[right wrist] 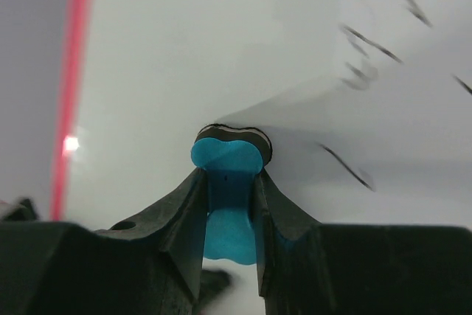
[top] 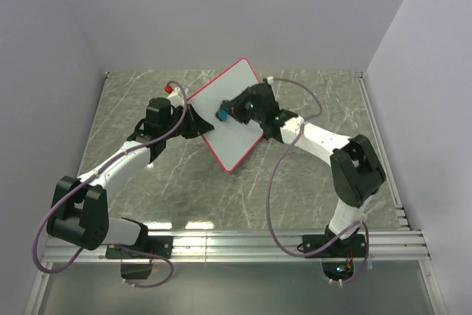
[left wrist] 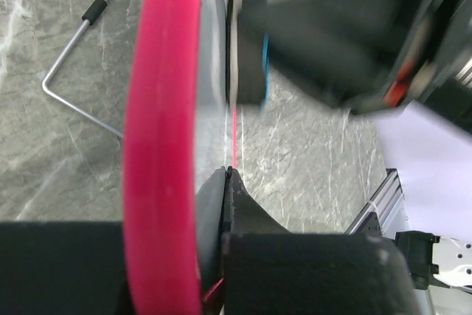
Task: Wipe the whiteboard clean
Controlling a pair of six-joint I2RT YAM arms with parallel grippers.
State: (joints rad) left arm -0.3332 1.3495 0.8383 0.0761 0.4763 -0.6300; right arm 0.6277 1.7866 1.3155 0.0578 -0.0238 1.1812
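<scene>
As the whiteboard (top: 225, 86) seems light, stiff and slippery, you pinch its frame (left wrist: 162, 145) with the left gripper (top: 193, 117), the eraser (right wrist: 225, 154) with the right gripper (right wrist: 228, 171).

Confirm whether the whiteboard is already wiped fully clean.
No, dark marker strokes show on the whiteboard, right of the blue eraser.

Left pincer (top: 193, 116) and right pincer (top: 224, 114) are both clamped tight.
</scene>
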